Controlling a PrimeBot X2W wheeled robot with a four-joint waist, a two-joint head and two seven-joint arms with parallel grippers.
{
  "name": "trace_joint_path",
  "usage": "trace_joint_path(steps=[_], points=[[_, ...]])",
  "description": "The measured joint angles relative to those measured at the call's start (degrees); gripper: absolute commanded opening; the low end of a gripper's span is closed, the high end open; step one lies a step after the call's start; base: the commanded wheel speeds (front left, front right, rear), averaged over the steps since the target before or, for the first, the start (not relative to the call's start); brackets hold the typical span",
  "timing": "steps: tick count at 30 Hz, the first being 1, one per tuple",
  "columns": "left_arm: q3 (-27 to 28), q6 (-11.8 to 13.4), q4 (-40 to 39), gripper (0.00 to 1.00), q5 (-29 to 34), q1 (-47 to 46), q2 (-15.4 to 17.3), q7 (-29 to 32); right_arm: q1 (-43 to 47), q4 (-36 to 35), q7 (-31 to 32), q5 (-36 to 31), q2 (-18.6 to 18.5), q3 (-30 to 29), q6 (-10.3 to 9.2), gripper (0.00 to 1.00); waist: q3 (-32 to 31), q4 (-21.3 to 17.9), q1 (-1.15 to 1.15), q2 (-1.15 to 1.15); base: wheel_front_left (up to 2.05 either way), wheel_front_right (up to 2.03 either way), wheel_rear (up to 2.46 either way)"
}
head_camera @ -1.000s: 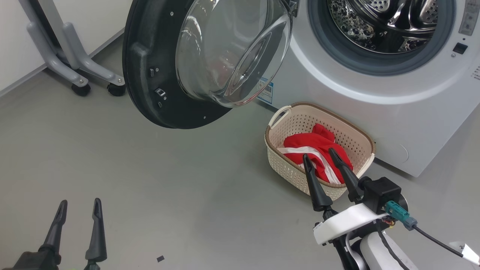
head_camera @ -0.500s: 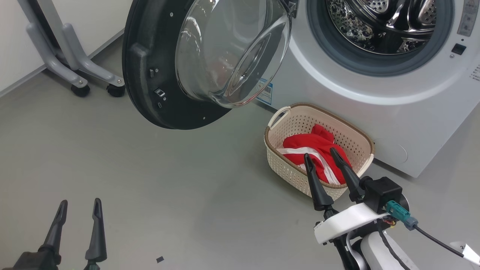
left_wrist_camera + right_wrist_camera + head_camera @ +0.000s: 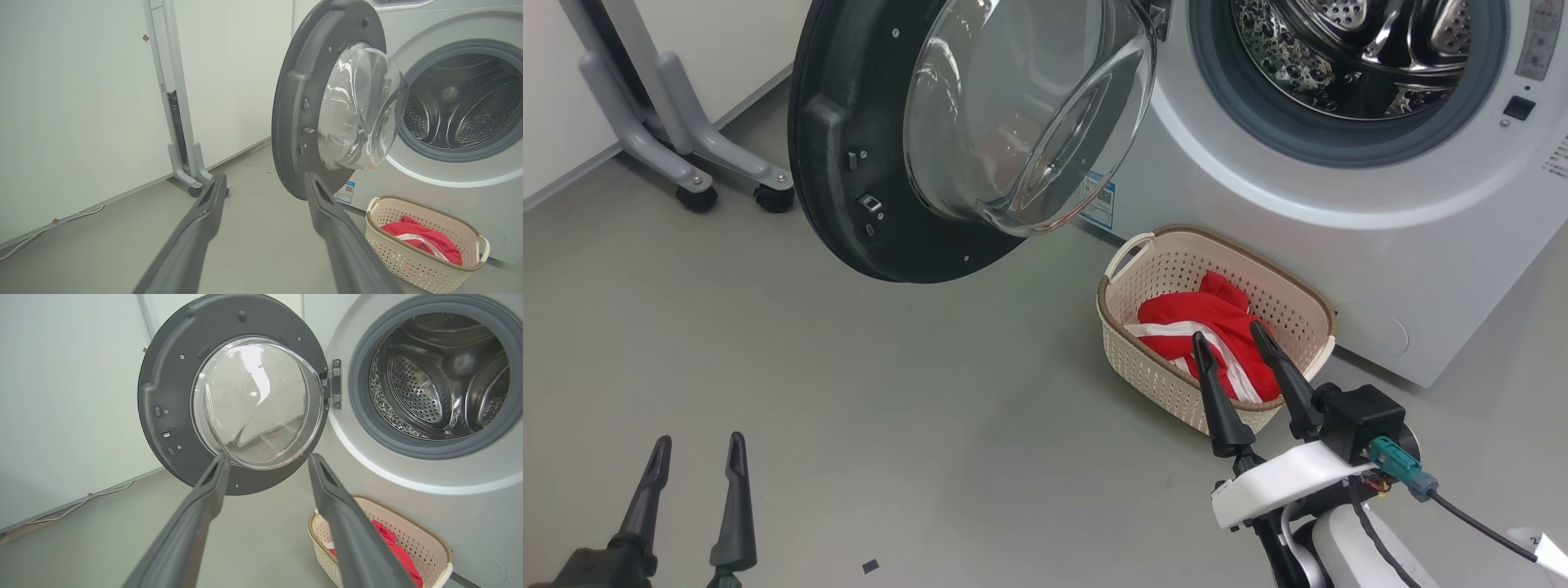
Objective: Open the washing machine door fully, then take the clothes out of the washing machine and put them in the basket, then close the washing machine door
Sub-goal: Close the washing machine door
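The washing machine (image 3: 1307,196) stands with its door (image 3: 964,131) swung wide to the left, black rim and glass bowl facing me. Its steel drum (image 3: 433,375) looks bare. Red clothes (image 3: 1217,331) with white stripes lie in the cream basket (image 3: 1152,363) on the floor before the machine. My right gripper (image 3: 1227,333) hangs open just in front of the basket's near rim, fingers empty. Low at the left, my left gripper (image 3: 698,441) is open and empty too, well away from the door (image 3: 318,102) and the basket (image 3: 421,261).
A grey wheeled stand (image 3: 686,122) is against the white wall at the far left. Bare grey floor (image 3: 890,392) stretches between the grippers and under the door. A blue label (image 3: 1101,200) sits on the machine's front.
My right gripper has drifted slightly to the right, still at the basket's near rim. The view has shifted a little. My left gripper keeps its place.
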Motion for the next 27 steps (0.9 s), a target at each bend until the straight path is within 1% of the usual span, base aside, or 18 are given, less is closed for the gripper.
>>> trace_joint_path(steps=[2, 3, 4, 5, 8, 9, 14, 18, 22, 24, 27], points=[[0.0, 0.0, 0.0, 1.0, 0.0, 0.0, 0.0, 0.0, 0.1, 0.0, 0.0, 0.0, 0.0, 0.0, 0.0, 1.0, 0.0, 0.0, 0.0, 0.0, 0.0, 0.0, 0.0], [0.0, -0.2, 0.0, 0.69, 0.0, 0.0, 0.0, 0.0, 0.2, 0.0, 0.0, 0.0, 0.0, -0.1, 0.0, 1.0, 0.0, 0.0, 0.0, 0.0, 0.0, 0.0, 0.0], [0.0, -0.4, 0.0, 0.29, 0.0, 0.0, 0.0, 0.0, 0.2, 0.0, 0.0, 0.0, 0.0, -0.1, -0.01, 1.0, 0.1, 0.0, 0.0, 0.0, 0.0, 0.0, 0.0], [0.0, -0.5, -0.1, 0.0, 0.0, 0.0, 0.0, 0.0, 0.2, -0.1, 0.0, 0.0, 0.0, -0.1, -0.02, 1.0, 0.1, -0.1, 0.0, 0.0, 0.0, 0.0, 0.0], [-0.1, -0.5, -0.7, 0.0, 0.6, -0.1, 0.2, 0.0, 0.3, -0.1, 0.0, 0.0, 0.0, -0.2, -0.1, 1.0, 0.3, -0.1, 0.0, 0.0, 0.0, 0.0, 0.0], [-0.1, -0.5, -1.1, 0.0, 0.6, -0.1, 0.4, 0.0, 0.5, -0.3, 0.0, 0.0, 0.0, -0.2, -0.48, 1.0, 0.3, -0.1, 0.0, 0.0, 0.0, 0.0, 0.0], [0.7, -1.0, -3.1, 0.0, 1.5, -1.0, 2.8, 0.0, 1.3, -1.1, 0.0, -0.3, 0.0, -0.7, -1.04, 1.0, 1.3, -0.2, 0.0, 0.0, 0.0, 0.0, 0.0], [1.3, -1.5, -4.5, 0.0, 1.6, -3.9, 5.5, 0.0, 1.5, -1.7, 0.0, -0.8, -0.2, -1.2, -1.62, 1.0, 2.3, -0.4, 0.0, 0.0, 0.0, 0.0, 0.0], [2.9, -1.8, -5.6, 0.0, 1.0, -7.9, 8.3, 0.0, 2.3, -2.5, 0.0, -1.3, -0.8, -1.7, -2.6, 1.0, 3.4, -0.6, 0.0, 0.0, 0.0, 0.0, 0.0], [4.6, -1.9, -6.3, 0.0, 0.1, -10.2, 9.8, 0.1, 2.7, -2.5, 0.0, -1.8, -0.9, -1.5, -2.6, 1.0, 4.1, -0.7, 0.0, 0.0, 0.0, 0.0, 0.0], [8.1, -2.0, -7.2, 0.0, -3.1, -14.0, 12.1, 0.6, 2.7, -2.8, 0.0, -2.3, -0.9, -0.4, -2.6, 1.0, 5.2, -1.4, 0.0, 0.0, 0.0, 0.0, 0.0]])
